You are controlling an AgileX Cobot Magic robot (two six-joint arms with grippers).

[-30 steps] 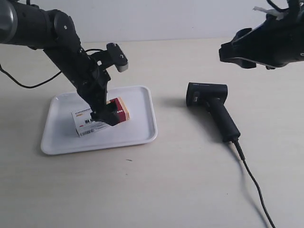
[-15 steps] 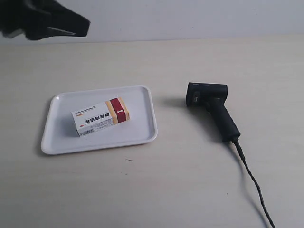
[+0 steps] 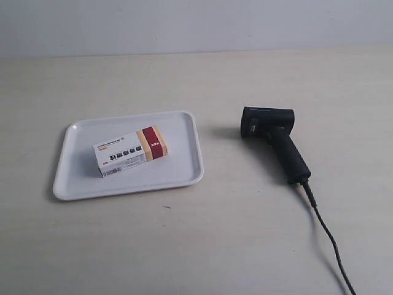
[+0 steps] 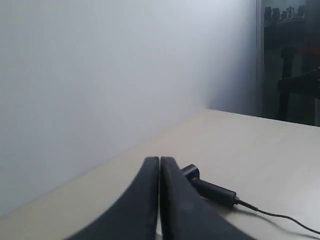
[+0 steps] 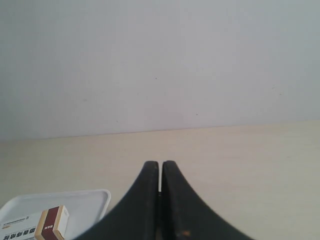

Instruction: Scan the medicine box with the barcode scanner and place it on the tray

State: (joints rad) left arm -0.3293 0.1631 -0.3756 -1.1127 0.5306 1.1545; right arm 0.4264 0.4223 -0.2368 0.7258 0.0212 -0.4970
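Box (image 3: 131, 152) is lying flat inside the tray (image 3: 184, 175), red band end toward the scanner (image 3: 274, 142), which lies on the table (image 3: 202, 246) well apart from the tray, cable (image 3: 328, 239) trailing off its handle. Left pincer (image 4: 159, 165) is pressed together, holding nothing, up off the table with the scanner out beyond its tips. Right pincer (image 5: 160, 167) is pretty much closed too, just a sliver between the tips, empty, with tray and box off to one side below it.

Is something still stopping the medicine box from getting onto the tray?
No, nothing visible is. The medicine box lies flat inside the tray, with no gripper touching it. The barcode scanner lies apart on the table, off to the side.
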